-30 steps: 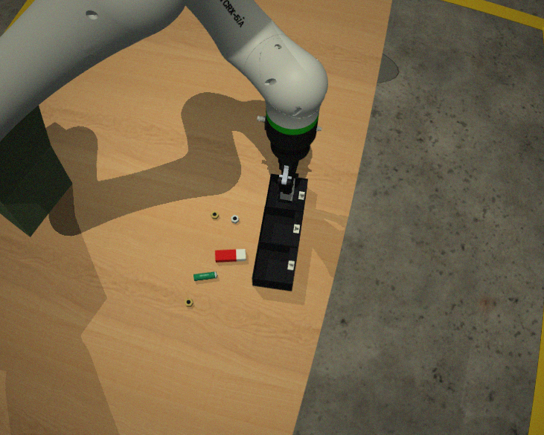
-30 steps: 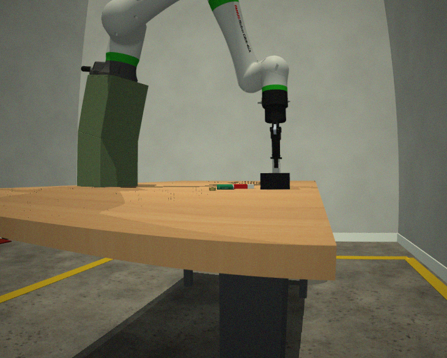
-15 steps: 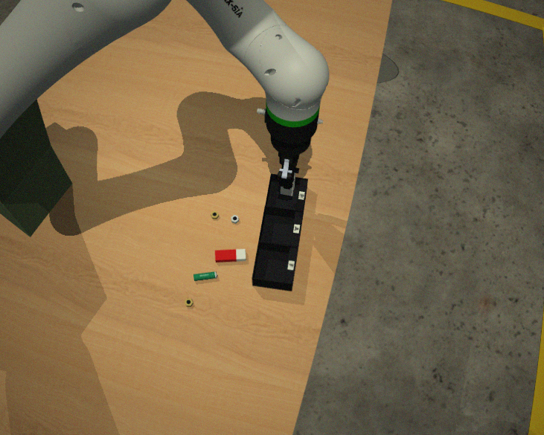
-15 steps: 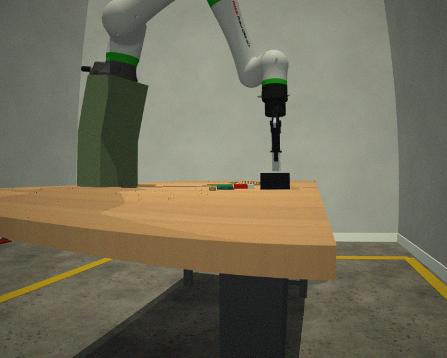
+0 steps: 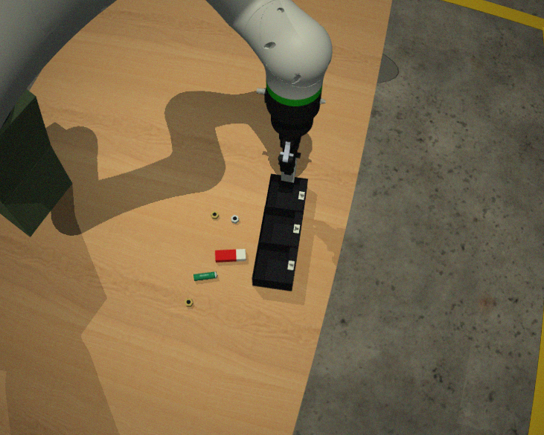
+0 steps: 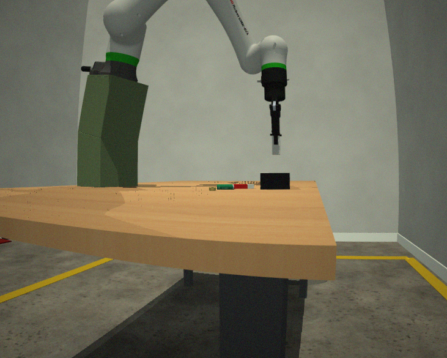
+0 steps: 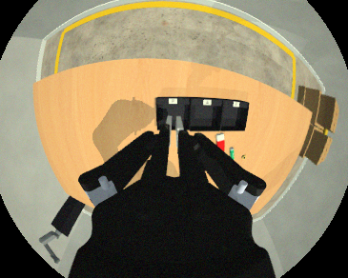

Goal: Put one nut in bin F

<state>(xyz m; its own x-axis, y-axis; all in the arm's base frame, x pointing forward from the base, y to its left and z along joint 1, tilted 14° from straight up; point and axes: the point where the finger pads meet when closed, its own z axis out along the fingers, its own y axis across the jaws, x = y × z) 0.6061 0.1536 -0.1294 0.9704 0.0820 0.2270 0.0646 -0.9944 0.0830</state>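
Three black bins [image 5: 281, 232] stand in a row near the table's right edge, each with a small white label. The nearest bin's label [image 5: 291, 264] looks like an F; the labels are small. Three nuts lie on the table left of the bins: a brass one [image 5: 214, 214], a silver one [image 5: 234, 218] and another brass one [image 5: 189, 302]. My gripper [image 5: 287, 178] hangs well above the farthest bin, as the side view [image 6: 276, 150] shows. It is slightly open with nothing visible between the fingers in the wrist view [image 7: 173, 123].
A red and white block [image 5: 230, 254] and a green cylinder [image 5: 204, 275] lie between the two far nuts and the near one. The table's right edge runs close behind the bins. The robot's green base [image 5: 15, 164] stands at the far left.
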